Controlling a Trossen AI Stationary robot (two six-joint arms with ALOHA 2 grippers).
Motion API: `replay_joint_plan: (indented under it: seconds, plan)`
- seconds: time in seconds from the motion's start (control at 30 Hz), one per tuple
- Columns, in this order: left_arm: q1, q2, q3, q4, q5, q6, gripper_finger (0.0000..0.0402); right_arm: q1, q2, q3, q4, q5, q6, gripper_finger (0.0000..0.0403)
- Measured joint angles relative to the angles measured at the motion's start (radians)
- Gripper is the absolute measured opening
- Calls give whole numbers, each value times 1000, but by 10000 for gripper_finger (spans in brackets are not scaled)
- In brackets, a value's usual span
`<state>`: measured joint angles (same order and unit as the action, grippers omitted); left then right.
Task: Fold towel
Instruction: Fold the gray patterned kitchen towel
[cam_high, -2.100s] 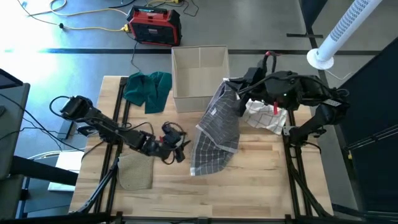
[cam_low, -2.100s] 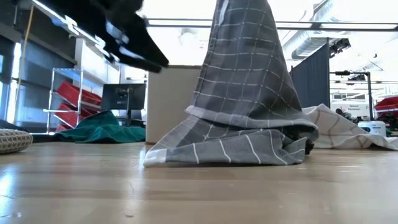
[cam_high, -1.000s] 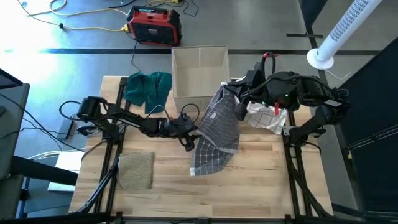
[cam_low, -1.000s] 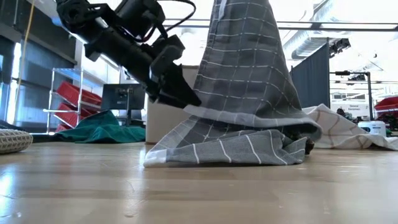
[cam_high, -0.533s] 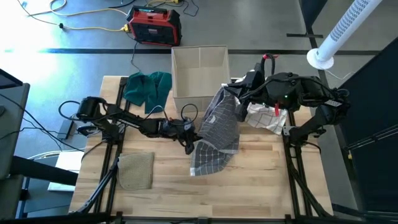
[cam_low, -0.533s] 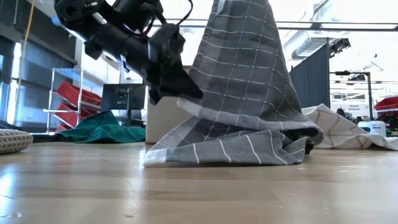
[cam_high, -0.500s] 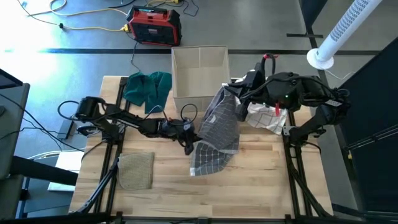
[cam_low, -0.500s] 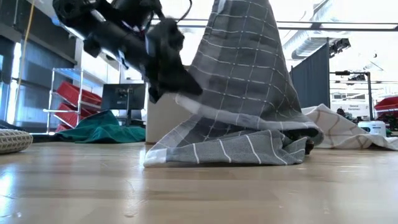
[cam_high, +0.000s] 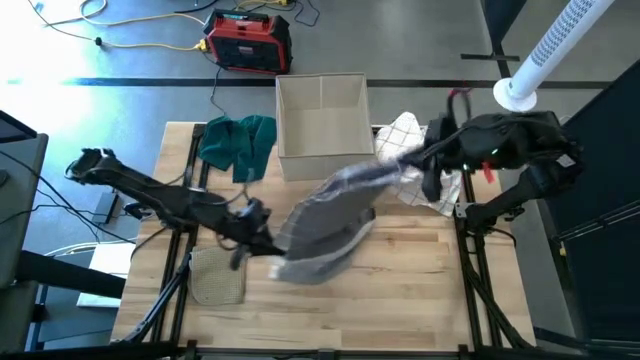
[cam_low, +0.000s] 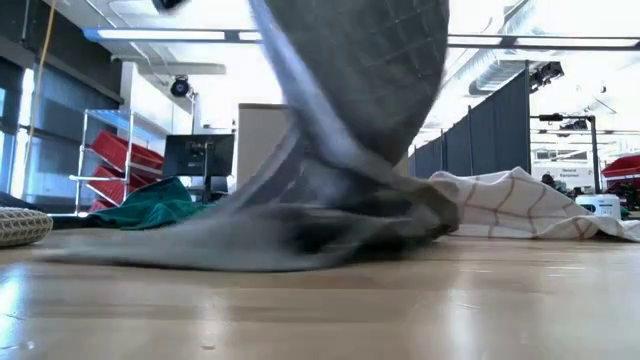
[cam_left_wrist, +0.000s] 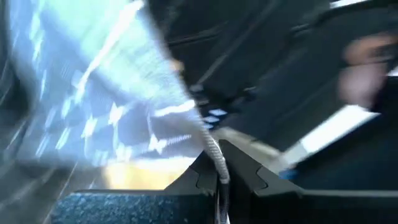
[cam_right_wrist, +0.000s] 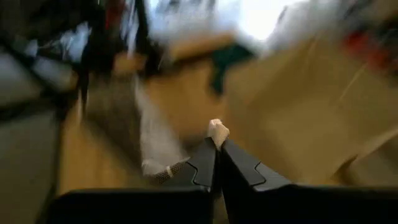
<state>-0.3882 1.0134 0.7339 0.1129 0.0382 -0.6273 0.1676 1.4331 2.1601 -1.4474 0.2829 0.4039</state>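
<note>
I hold the grey towel (cam_high: 325, 222) with both of my grippers, and it is stretched between them in front of the box (cam_high: 322, 108). My left gripper (cam_high: 262, 240) is high above the table, in front of the box and to its left. In its wrist view the two fingers are pressed together with an edge of the checked cloth caught between them. My right gripper (cam_high: 412, 162) is beside the right wall of the box and also high. Its fingers are also closed tight, and a small piece of the cloth shows at their tips.

I hold two edges like this so that the cloth opens flat instead of hanging in a heap. Only the hanging lower end touches the table (cam_high: 420, 290), as the low view shows, while the parts toward my grippers rise from the wood. I judge that this is the spreading step and that the folding itself is not yet begun.

A white cloth (cam_high: 415, 170) lies under my right arm, to the right of the box. A green cloth (cam_high: 236, 142) lies to the left of the box. A small beige cloth (cam_high: 218, 276) lies in front of the box, far to its left, just beside my left gripper. The towel should not drag over these.
</note>
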Motion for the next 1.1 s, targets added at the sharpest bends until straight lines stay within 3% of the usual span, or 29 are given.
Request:
replay_joint_plan:
  seconds: [0.07, 0.23, 0.33, 0.7, 0.9, 1.0, 1.1]
  plan:
    - [-41, -38, 0, -71, -3, -39, 0, 15, 14, -8, -140, -64, 90, 0]
    - [-102, -25, 0, -415, -11, -209, 0, 77, -2, -244, -54, -248, 100, 0]
    - [-115, 25, -2, -529, -19, -268, 0, 102, -3, -449, -47, -256, 130, 0]
    - [-129, 339, -139, -222, 225, -431, 0, 146, -1, -1193, 713, -494, 123, 0]
    - [-165, 471, -146, 0, 229, -519, 0, 256, -1, -1281, 705, -536, 140, 35]
    - [-171, 515, -145, 62, 237, -538, 0, 307, -1, -1273, 652, -619, 160, 82]
    - [-169, 554, -146, 64, 280, -539, 0, 371, 0, -1239, 584, -618, 150, 136]
